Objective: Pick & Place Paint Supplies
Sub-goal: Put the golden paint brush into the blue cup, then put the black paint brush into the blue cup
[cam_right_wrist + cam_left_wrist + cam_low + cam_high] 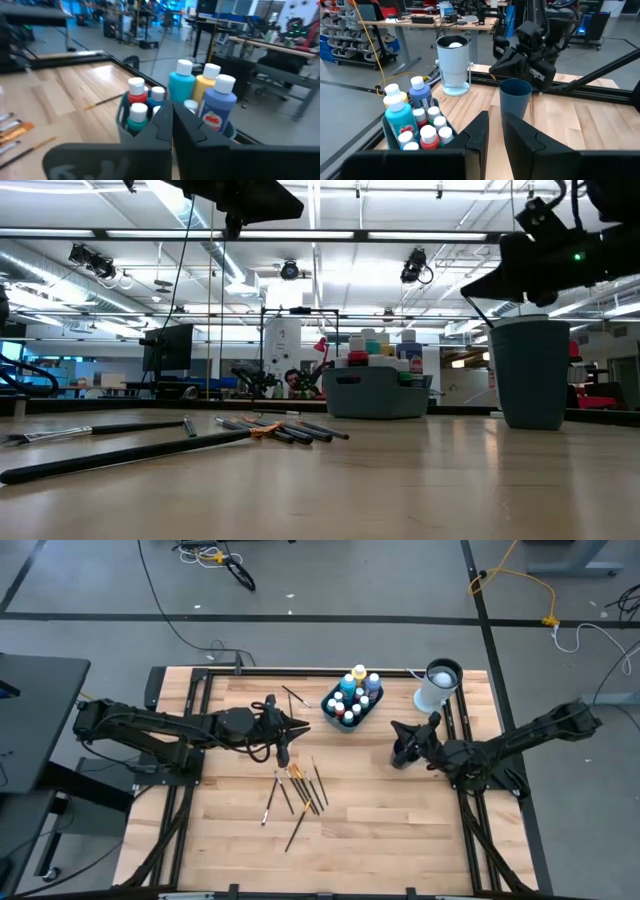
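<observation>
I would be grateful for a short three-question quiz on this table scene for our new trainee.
1. Short answer: which arm's gripper is shut above the dark cup?
2. True or false: the paint bottles stand together in a grey bin.
3. Multiple choice: where are the brushes?
A. standing in the dark cup
B. lying loose on the wooden table top
C. packed in the grey bin

Key:
1. The right gripper.
2. True.
3. B.
</observation>
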You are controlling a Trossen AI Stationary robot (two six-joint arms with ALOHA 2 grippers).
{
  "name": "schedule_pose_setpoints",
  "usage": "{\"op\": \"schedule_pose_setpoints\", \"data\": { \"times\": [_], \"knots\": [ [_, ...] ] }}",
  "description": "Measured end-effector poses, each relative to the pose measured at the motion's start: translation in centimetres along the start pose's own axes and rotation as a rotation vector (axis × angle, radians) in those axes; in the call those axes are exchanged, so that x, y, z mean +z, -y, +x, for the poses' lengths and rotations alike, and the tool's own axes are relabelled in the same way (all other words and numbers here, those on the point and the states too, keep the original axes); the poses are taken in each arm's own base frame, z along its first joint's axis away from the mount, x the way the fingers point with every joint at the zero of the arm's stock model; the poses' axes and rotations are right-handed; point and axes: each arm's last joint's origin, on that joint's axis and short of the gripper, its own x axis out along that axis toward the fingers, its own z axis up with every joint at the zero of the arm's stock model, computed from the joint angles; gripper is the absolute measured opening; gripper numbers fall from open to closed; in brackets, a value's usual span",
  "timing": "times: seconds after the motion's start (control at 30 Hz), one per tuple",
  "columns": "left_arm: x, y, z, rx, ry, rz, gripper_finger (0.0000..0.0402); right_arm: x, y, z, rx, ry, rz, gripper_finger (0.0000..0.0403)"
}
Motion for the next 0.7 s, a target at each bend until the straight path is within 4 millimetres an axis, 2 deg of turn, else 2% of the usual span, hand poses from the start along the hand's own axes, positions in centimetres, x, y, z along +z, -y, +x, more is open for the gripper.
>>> {"op": "schedule_pose_setpoints", "data": {
  "times": [0.1, 0.27, 0.4, 0.6, 0.7],
  "knots": [
    [0.1, 0.0, 0.0, 0.000, 0.008, -0.003, 0.0063, -0.7, 0.4, -0.3, 0.011, 0.017, 0.024, 0.0014],
    [-0.2, 0.0, 0.2, 0.004, -0.009, 0.005, 0.0063, -0.6, 0.4, -0.4, 0.029, 0.038, -0.016, 0.0049],
    [-0.5, -0.2, 0.2, 0.062, -0.038, 0.018, 0.0063, 0.3, 0.3, -0.4, 0.090, 0.110, -0.075, 0.0086],
    [-1.3, -1.1, 0.1, 0.286, -0.102, 0.042, 0.0064, 1.6, 0.5, -0.5, 0.078, 0.202, -0.089, 0.0149],
    [-2.0, -1.5, 0.3, 0.309, -0.174, 0.088, 0.0069, 2.8, 0.1, -0.4, 0.138, 0.260, -0.072, 0.0173]
  ]
}}
